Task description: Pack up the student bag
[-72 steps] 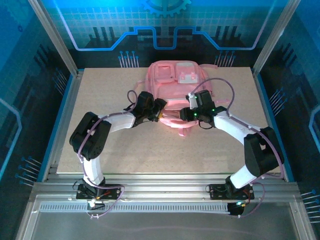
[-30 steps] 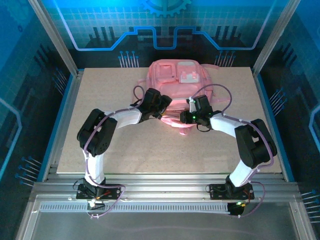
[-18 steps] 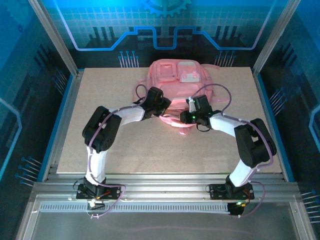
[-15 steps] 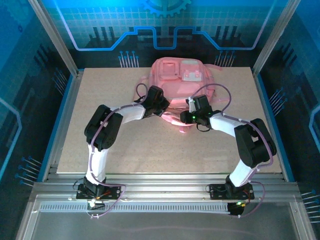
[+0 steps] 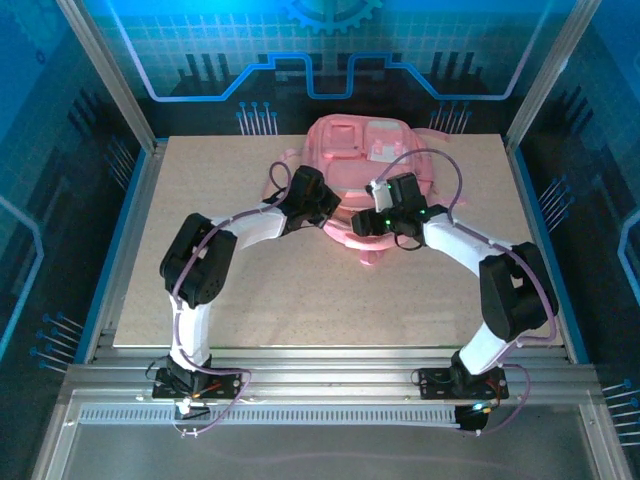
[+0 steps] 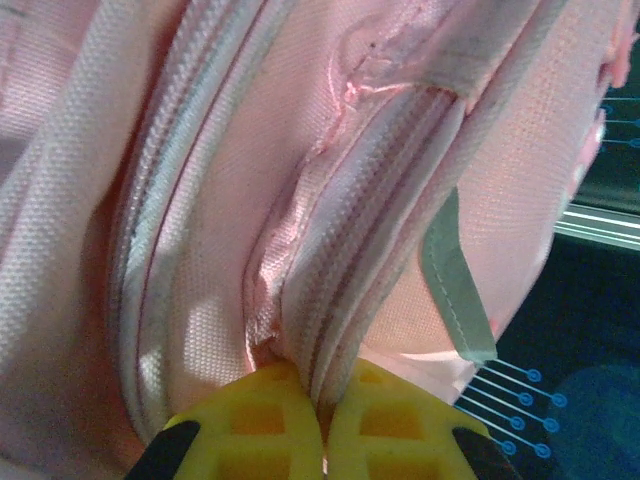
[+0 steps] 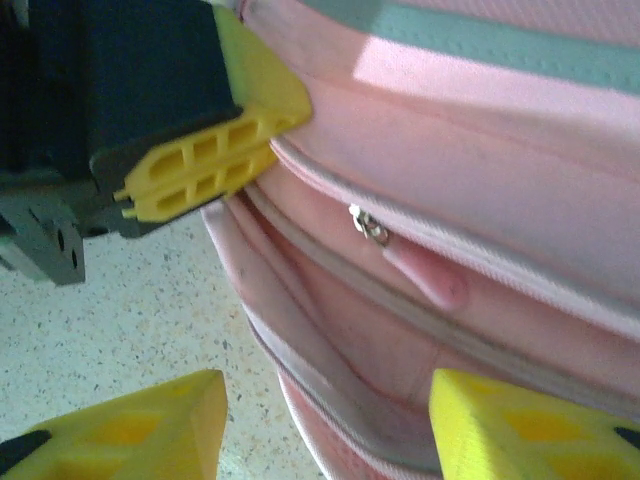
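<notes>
Student bag (image 5: 360, 165), upper centre of top view: soft, limp, likely sags; grip at zip seam (image 6: 335, 320) or zip pull (image 7: 420, 275). L gripper (image 6: 322, 430) pinched shut on seam. R gripper (image 7: 330, 410) open, empty.

Looks like a robot lab booth: metal frame (image 5: 108, 75), blue circuit-print panels (image 5: 200, 50), speckled surface (image 5: 300, 300), bolted robot arms (image 5: 245, 228).

The student bag (image 5: 345, 150) is pink, the table (image 5: 300, 300) speckled beige.
</notes>
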You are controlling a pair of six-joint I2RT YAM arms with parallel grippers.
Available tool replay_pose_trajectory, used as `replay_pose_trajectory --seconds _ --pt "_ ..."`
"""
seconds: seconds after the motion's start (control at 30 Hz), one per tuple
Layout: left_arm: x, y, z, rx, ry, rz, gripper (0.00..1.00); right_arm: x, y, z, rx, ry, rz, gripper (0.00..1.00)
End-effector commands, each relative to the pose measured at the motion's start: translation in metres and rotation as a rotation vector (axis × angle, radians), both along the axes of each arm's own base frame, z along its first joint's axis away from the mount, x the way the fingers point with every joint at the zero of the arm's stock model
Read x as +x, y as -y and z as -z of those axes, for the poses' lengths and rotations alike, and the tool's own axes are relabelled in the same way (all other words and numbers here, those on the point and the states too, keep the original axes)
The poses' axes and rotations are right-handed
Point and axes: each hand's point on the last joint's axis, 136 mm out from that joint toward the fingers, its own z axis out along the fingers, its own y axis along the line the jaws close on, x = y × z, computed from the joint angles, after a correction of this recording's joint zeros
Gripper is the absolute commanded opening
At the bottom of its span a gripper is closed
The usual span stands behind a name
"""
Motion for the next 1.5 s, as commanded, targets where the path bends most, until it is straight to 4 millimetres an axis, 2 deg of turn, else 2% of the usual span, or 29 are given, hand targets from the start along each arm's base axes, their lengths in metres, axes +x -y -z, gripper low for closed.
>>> replay_pose_trajectory --seconds 0.0,0.17,0.4,0.53,0.67,0.97,1.1,1.23,1.27,1.37,1.47 --pt "-0.006 0.013 -0.042 -0.082 0.053 0.032 0.0 0.004 0.0 0.008 -0.02 -0.026 -0.023 0.59" --pt "-0.006 0.018 -0.051 -0.123 0.056 0.035 0.0 0.015 0.005 0.016 -0.052 -0.006 0.006 0.64" --pt "-0.011 0.022 -0.06 -0.152 0.062 0.05 0.0 0.038 0.014 0.016 -0.134 0.061 0.037 0.61" --pt "-0.016 0.024 -0.06 -0.165 0.057 0.051 0.0 0.049 0.005 0.016 -0.14 0.086 0.016 0.59" --pt "-0.018 0.025 -0.06 -0.17 0.056 0.053 0.0 0.051 -0.009 0.018 -0.085 0.071 -0.019 0.55" --pt "-0.022 0.029 -0.065 -0.19 0.06 0.069 0.0 0.053 -0.028 0.029 0.0 0.044 -0.013 0.29" --pt "-0.023 0.029 -0.059 -0.2 0.049 0.059 0.0 0.053 -0.038 0.022 0.087 0.035 -0.009 0.26" --pt "-0.024 0.033 -0.056 -0.218 0.043 0.068 0.0 0.065 -0.037 0.023 0.113 0.027 0.061 0.34" --pt "-0.024 0.034 -0.056 -0.22 0.042 0.071 0.0 0.068 -0.036 0.025 0.109 0.023 0.083 0.32" --pt "-0.025 0.034 -0.056 -0.222 0.044 0.073 0.0 0.074 -0.032 0.027 0.102 0.015 0.121 0.16" --pt "-0.023 0.027 -0.055 -0.216 0.052 0.059 0.0 0.069 -0.029 0.023 0.094 0.027 0.123 0.03"
